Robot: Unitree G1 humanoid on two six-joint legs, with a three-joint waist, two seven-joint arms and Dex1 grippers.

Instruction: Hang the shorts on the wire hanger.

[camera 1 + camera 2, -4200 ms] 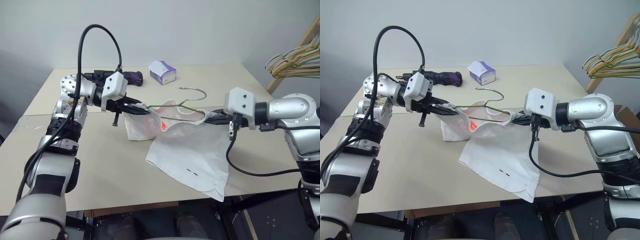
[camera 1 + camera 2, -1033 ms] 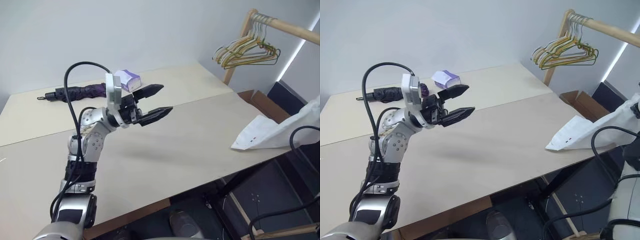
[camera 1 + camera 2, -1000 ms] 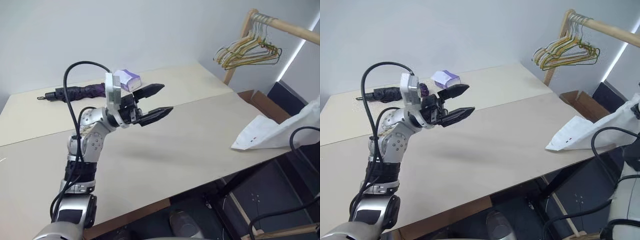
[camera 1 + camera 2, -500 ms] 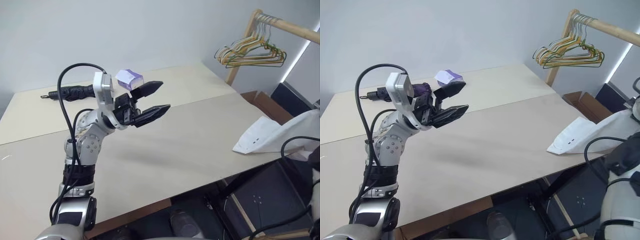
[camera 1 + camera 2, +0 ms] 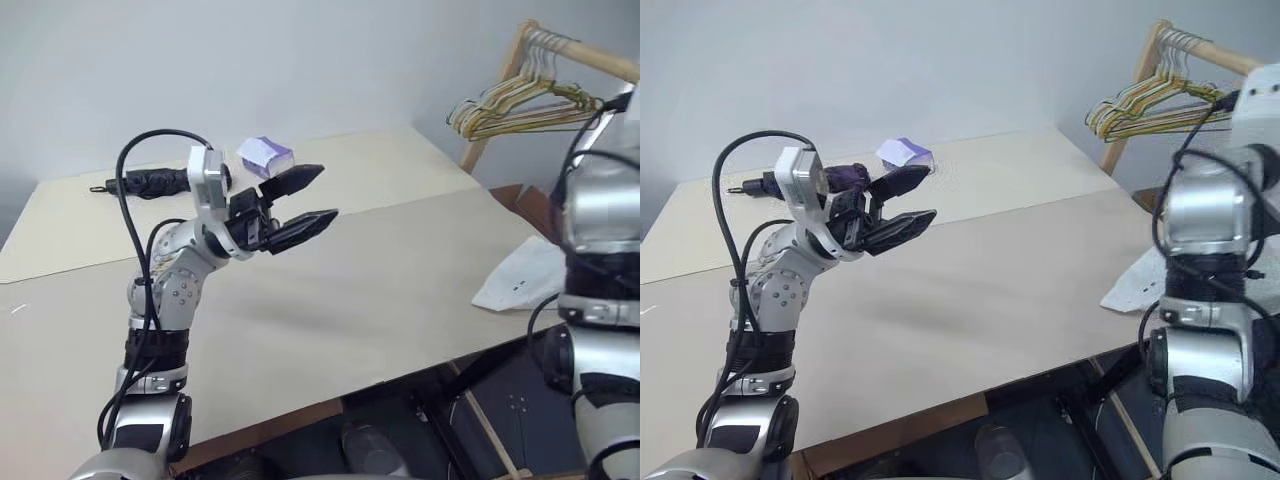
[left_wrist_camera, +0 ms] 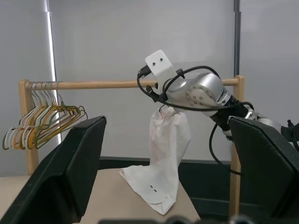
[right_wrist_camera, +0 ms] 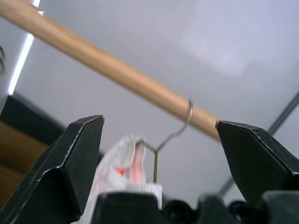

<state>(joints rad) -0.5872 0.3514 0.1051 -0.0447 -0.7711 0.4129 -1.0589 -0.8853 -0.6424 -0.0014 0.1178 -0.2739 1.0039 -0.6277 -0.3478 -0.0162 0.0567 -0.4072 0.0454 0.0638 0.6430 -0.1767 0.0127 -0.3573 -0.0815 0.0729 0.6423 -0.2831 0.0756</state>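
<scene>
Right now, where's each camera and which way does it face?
Left eye view: head, facing forward and down over the table; shows left arm, open left tool, right arm.
Right eye view: head, same scene, slightly offset.
Left wrist view: left wrist, facing the shorts hanging from the wooden rail; own fingers, right arm.
Right wrist view: right wrist, facing up at the wire hanger hooked on the rail; open right tool.
Shared: both wrist views show rail and shorts.

one shorts [image 6: 164,161], several wire hangers [image 7: 174,132], one tissue box [image 5: 266,156].
</scene>
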